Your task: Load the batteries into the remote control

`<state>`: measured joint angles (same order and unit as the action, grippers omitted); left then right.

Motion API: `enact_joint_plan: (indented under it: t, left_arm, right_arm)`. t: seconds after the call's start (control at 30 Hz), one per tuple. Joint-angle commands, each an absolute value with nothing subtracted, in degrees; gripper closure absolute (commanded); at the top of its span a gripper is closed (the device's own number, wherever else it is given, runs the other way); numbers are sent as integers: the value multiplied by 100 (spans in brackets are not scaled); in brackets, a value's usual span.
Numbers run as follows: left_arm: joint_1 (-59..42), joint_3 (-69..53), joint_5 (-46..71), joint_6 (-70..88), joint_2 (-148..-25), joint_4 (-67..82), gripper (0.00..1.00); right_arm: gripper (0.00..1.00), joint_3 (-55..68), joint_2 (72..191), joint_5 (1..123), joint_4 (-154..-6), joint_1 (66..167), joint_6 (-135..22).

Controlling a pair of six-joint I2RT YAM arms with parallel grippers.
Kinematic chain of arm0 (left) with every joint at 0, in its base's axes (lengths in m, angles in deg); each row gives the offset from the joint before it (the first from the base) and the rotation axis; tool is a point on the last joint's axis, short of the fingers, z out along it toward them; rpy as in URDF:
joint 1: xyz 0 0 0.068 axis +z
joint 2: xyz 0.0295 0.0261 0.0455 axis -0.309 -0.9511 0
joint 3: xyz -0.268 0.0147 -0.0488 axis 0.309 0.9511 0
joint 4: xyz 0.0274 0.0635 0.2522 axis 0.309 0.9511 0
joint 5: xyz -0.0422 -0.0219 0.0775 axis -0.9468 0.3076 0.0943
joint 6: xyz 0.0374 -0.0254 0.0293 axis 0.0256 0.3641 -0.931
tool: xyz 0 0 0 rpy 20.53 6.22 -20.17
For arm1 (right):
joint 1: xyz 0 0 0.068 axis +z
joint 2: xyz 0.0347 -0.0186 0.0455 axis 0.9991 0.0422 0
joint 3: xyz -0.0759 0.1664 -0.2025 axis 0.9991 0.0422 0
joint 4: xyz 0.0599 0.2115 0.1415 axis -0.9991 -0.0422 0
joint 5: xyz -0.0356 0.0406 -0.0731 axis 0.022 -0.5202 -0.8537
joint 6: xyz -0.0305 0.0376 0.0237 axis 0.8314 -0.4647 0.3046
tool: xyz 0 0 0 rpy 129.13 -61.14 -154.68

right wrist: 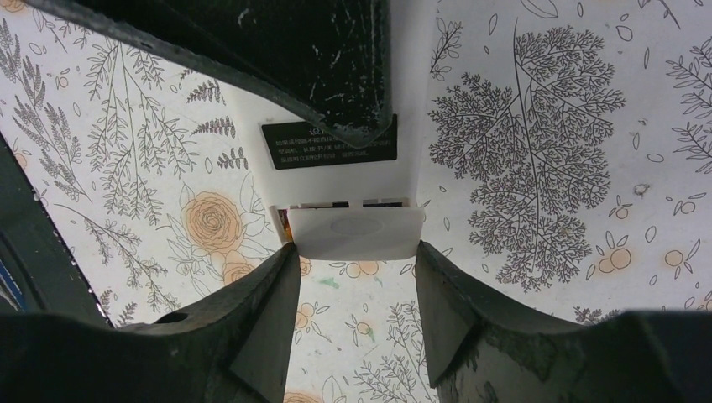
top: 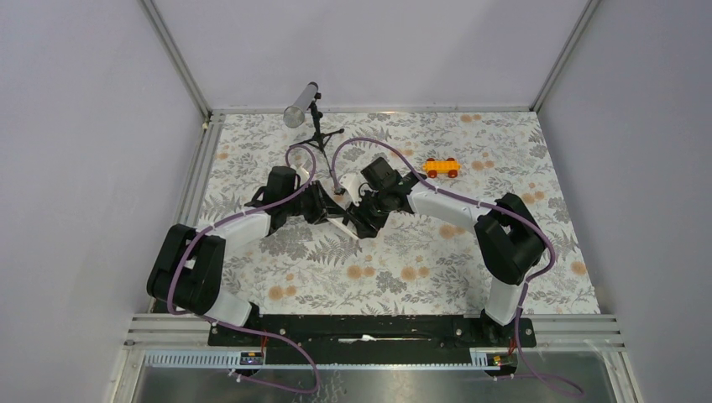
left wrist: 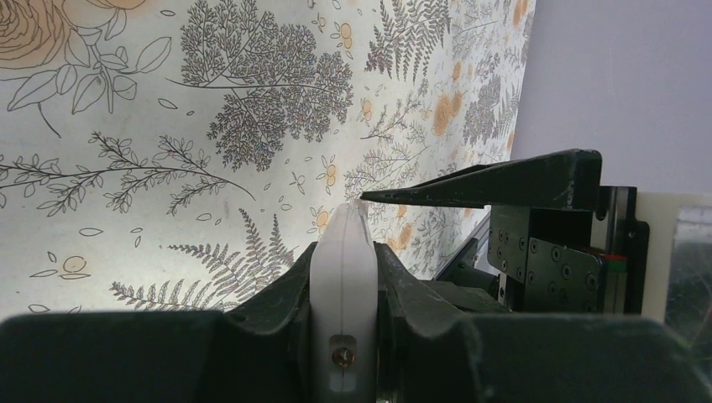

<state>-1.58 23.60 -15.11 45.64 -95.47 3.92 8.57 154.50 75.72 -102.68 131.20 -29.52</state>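
Note:
The remote control (top: 339,199) is held above the middle of the table where the two arms meet. My left gripper (left wrist: 344,252) is shut on its white edge (left wrist: 342,285). In the right wrist view its white back (right wrist: 403,101) faces the camera, with a black label (right wrist: 332,144). The battery cover (right wrist: 357,233) is partly slid off, and an orange sliver of the batteries (right wrist: 286,225) shows in the gap. My right gripper (right wrist: 354,252) has its fingers at the cover's two sides. The left gripper's finger (right wrist: 277,59) hides part of the back.
An orange toy car (top: 442,167) sits on the floral cloth at the back right. A small black tripod with a silver tube (top: 302,107) stands at the back left. Grey walls enclose the table on three sides.

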Motion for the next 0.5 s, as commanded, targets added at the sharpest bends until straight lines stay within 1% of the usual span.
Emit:
enact_joint_plan:
  t: [0.0,0.3,0.47]
  left_arm:
    - [-230,2062,-1778,4720,-9482,112,100]
    - [-222,2105,-2156,4448,-9485,-11,100]
    - [-217,2129,-2196,4524,-9511,-26,100]
  right_arm:
    - [43,567,15496,7425,-9992,13192,-3085]
    - [37,566,15351,7818,-10113,13192,-2983]
    - [34,554,15276,7779,-10128,13186,-2988]
